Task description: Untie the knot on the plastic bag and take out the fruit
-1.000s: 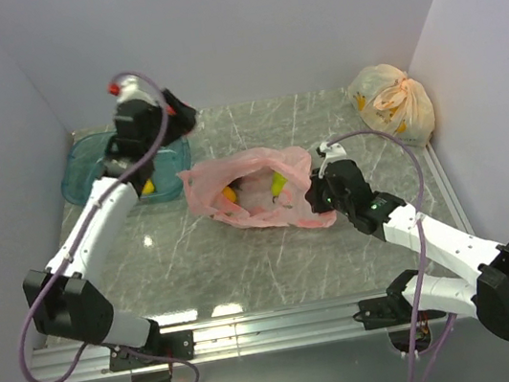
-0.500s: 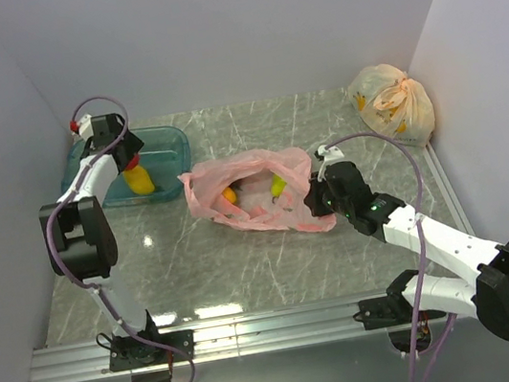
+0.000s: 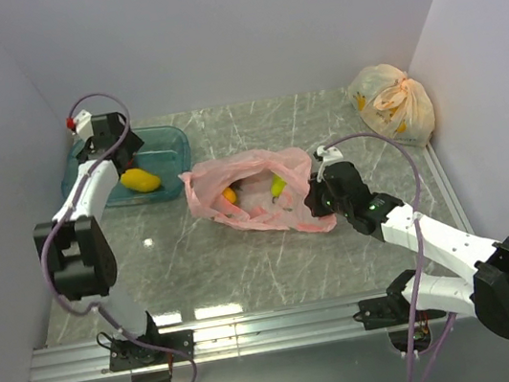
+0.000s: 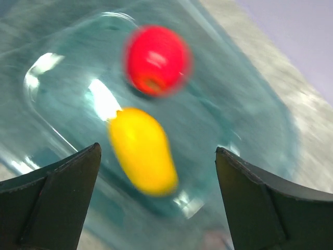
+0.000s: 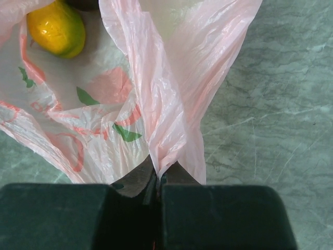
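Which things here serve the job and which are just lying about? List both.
Job: pink bag, pinched by the shut right gripper; fruit inside it; yellow fruit and red fruit in the blue tray, under the open left gripper.
Lying about: yellow bag at the far right corner.

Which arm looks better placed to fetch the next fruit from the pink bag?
The left arm, probably. Its jaws stand open and empty over the tray, while the right arm has its jaws shut on the bag edge, holding its mouth open.
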### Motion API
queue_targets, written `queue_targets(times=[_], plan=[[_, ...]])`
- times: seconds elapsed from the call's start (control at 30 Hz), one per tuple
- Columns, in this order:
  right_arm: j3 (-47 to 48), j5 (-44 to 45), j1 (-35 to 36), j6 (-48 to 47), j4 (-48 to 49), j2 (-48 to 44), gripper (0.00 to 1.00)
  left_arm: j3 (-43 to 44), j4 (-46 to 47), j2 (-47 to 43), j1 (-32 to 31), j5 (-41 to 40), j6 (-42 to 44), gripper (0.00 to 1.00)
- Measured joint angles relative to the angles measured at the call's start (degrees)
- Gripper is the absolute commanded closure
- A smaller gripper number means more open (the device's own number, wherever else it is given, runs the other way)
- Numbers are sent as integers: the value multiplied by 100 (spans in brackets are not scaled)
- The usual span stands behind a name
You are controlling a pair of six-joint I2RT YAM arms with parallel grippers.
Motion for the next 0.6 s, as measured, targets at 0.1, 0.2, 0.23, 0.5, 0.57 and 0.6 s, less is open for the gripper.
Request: queue_targets(times=[0.1,0.2,0.23,0.5,0.57,0.6], plan=[[0,109,0,0,-2,0,100,-208,-55,-706,-625,-70,63,7],[2,225,0,-9,-22,-20,100,-308,68,-1412,-1803,-72,238,9],[2,256,0,-17,-37,-37,100,-356,144,-1635,-2247,-68,317,10],[2,501,0,-13,-87,-326,100,-1154,793,-2492,-4878,37,640,17],[2,555,0,26,-98,-337,100,-1440,1010,-2385,-5154,72,658,19],[2,566,0,33,-109,-337,100,-1526,1073,-2275,-5222,101,662,20]])
